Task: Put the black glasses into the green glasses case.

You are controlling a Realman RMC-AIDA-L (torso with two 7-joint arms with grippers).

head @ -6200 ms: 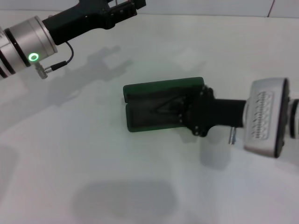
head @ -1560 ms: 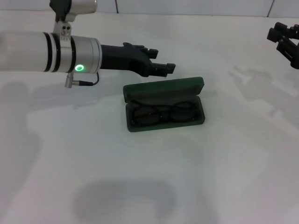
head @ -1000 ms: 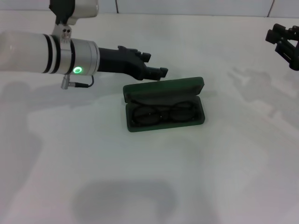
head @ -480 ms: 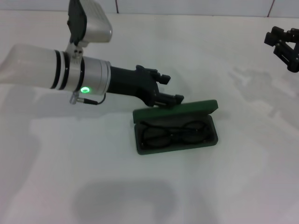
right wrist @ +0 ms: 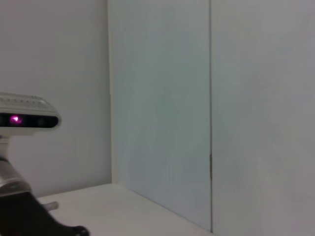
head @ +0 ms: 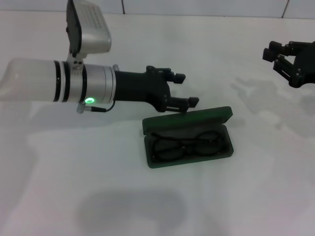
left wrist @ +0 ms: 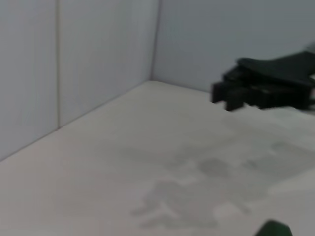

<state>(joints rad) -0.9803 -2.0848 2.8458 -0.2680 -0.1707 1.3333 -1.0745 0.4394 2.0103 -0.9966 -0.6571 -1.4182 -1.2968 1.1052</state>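
Taking the green glasses case [head: 189,140] as the landmark, the left gripper [head: 184,90] is found just behind its raised lid and toward the lid's left half, at the end of an arm reaching in from the left. Its two fingers [head: 191,101] are spread, with a clear gap between them and nothing held; the nearer one lies close above the lid's back edge, though contact cannot be confirmed from the head view.

The case itself lies open on the white table [head: 98,196], its long axis running left to right with a slight tilt, the hinge on the far side and the lid standing up from the rear. The black glasses [head: 187,146] are seen lying inside the tray, folded, their long axis matching that of the case and their frame kept within its walls. The placing step is therefore judged done; what may remain is shutting the lid, which would have to be pushed forward and down from behind, the very side on which the left gripper sits.

Open tabletop is seen in front of the case and to both sides, so little hindrance is expected to such a push, though the light case could slide forward under it.

Well to the right of the case and farther back, the right gripper [head: 288,64] hangs apart from the work, fingers nearly closed and empty, much farther from the lid than the left.
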